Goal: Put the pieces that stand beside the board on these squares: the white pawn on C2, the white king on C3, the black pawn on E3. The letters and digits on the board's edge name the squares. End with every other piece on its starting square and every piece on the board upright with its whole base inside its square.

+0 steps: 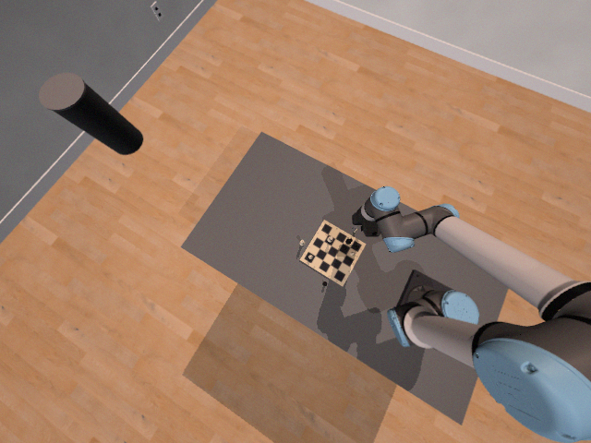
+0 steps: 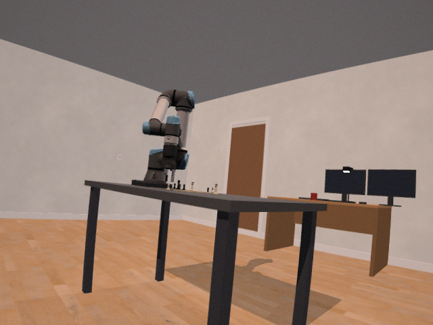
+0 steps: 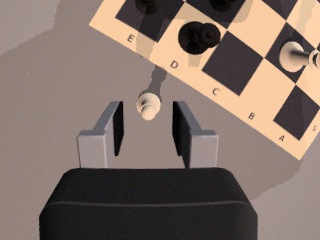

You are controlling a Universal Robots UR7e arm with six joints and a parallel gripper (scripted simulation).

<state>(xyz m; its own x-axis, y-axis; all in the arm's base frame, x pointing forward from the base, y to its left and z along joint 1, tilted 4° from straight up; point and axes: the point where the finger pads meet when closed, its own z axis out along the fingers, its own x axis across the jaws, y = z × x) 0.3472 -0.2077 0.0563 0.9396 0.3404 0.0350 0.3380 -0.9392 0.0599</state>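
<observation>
The chessboard lies on the grey table. In the wrist view my gripper is open, with its fingers on either side of the white pawn, which stands upright on the table just off the board's lettered edge near D. In the overhead view that pawn is by the board's far right edge, under my wrist. The white king stands off the board's left side. The black pawn stands off its near side. Black pieces and a white piece stand on the board.
The arm's base is bolted to the table right of the board. A dark cylinder stands far to the left. A desk with two monitors is across the room.
</observation>
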